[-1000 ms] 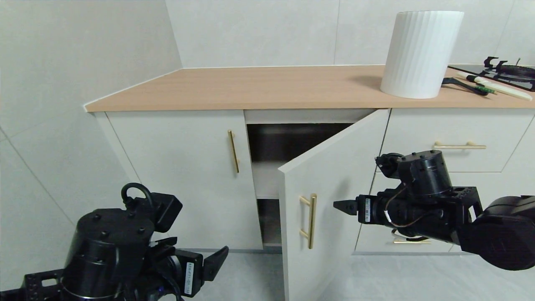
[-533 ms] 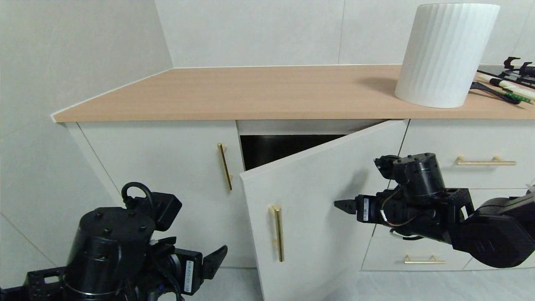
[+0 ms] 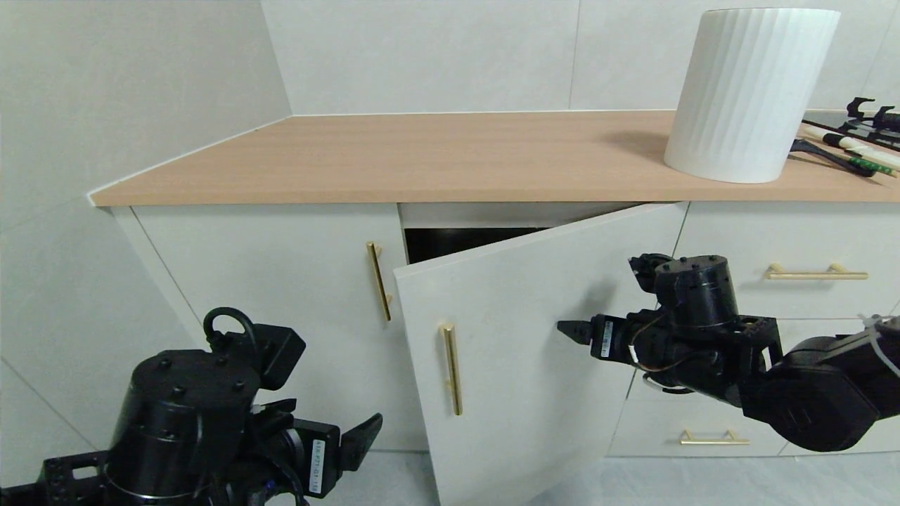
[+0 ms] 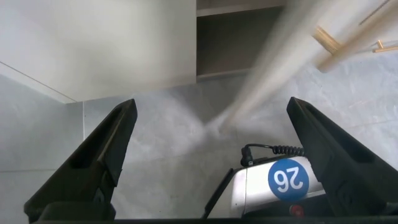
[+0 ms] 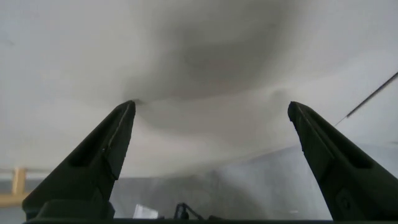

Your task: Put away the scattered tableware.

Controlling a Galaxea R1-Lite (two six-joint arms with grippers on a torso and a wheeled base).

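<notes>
Your right hand (image 3: pixel 571 330), released and empty, faces the half-open white cabinet door (image 3: pixel 534 337); your left hand (image 3: pixel 362 439) hangs low, likewise released. The scattered long-handled utensils (image 3: pixel 847 144) lie on the wooden tabletop (image 3: pixel 422 154) beside a white ribbed canister (image 3: pixel 749 91). Judged from this, nothing is stowed yet.

A white ribbed cylindrical container (image 3: pixel 751 91) stands on the wooden counter (image 3: pixel 422 154), toward its right end, with long-handled utensils (image 3: pixel 840 149) just right of it. Below, a white cabinet door (image 3: pixel 520 351) hangs ajar, left of the white drawers (image 3: pixel 794 239).

door (image 3: pixel 534 337) white | handle (image 3: pixel 451 369) gold | countertop (image 3: pixel 422 154) wood-grain | container (image 3: pixel 749 91) white, ribbed | utensils (image 3: pixel 827 153) seemingly black, green
</notes>
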